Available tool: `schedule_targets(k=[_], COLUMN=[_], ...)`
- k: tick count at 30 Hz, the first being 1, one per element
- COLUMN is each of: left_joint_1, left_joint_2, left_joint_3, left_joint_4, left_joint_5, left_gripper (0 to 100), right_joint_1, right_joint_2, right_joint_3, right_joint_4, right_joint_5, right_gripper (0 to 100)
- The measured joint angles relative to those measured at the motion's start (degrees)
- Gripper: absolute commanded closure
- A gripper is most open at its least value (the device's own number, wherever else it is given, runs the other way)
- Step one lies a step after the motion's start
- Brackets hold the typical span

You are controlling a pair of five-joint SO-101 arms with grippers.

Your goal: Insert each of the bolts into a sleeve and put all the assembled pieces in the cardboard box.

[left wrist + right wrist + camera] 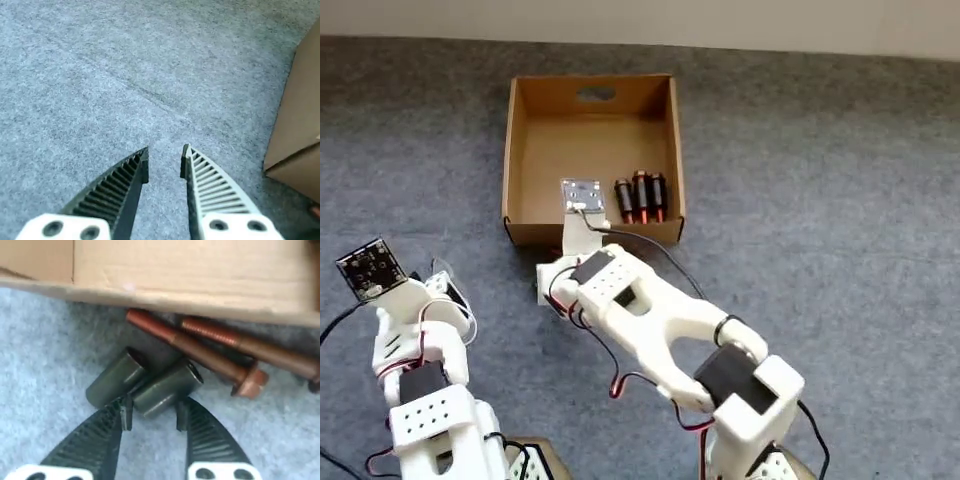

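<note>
Black ribbed jaws of the right gripper [152,415] stand apart, one on each side of the near end of a dark sleeve [165,387] in the lower middle of the right wrist view. They are spread and hold nothing yet. A second sleeve [116,377] lies touching the first on its left. Just above them, two copper-coloured fasteners rest on the grey carpet [45,365]: the nearer bolt [195,352] slants down to its hex head at centre right, and the farther bolt [250,345] runs off to the right edge. Both lie against the outer wall of the cardboard box [190,270], so all four loose parts are outside it.

In the high view, three assembled pieces [641,198] stand side by side in the lower right corner of the box.

The left gripper [165,162] hangs with its jaws parted and empty over bare carpet, and a corner of the box shows at the right edge of its view.

Judging from this, three of five assemblies are done. Two bolts must yet go into the two sleeves and then into the box, with the straddled sleeve the likely next pick.
</note>
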Motion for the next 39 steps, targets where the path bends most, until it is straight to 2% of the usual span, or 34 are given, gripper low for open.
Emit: schedule_targets(k=[4, 10, 23, 26, 31, 39], left_joint_1=[0.00, 0.00, 0.62, 0.62, 0.62, 0.62], left_joint_2=[0.00, 0.00, 0.00, 0.00, 0.00, 0.00], left_joint_3=[0.00, 0.00, 0.00, 0.00, 0.00, 0.00], left_joint_4=[0.00, 0.00, 0.00, 0.00, 0.00, 0.00], left_joint_5=[0.00, 0.00, 0.00, 0.00, 0.00, 0.00], left_gripper=[87, 87, 87, 87, 87, 87], right_joint_1=[0.09, 0.62, 2.64, 2.81, 2.81, 2.81], right_joint_2=[3.08, 3.78, -3.43, -5.10, -5.19, -5.19], right_joint_3=[-1.14, -2.64, -2.73, -2.73, -3.96, -4.31], right_joint_4=[0.09, 5.27, 14.68, 14.68, 14.59, 14.59], right_joint_5=[-0.09, -0.09, -0.09, -0.09, -0.09, -0.09], right_gripper=[86.9, 96.4, 96.4, 93.3, 81.3, 81.3])
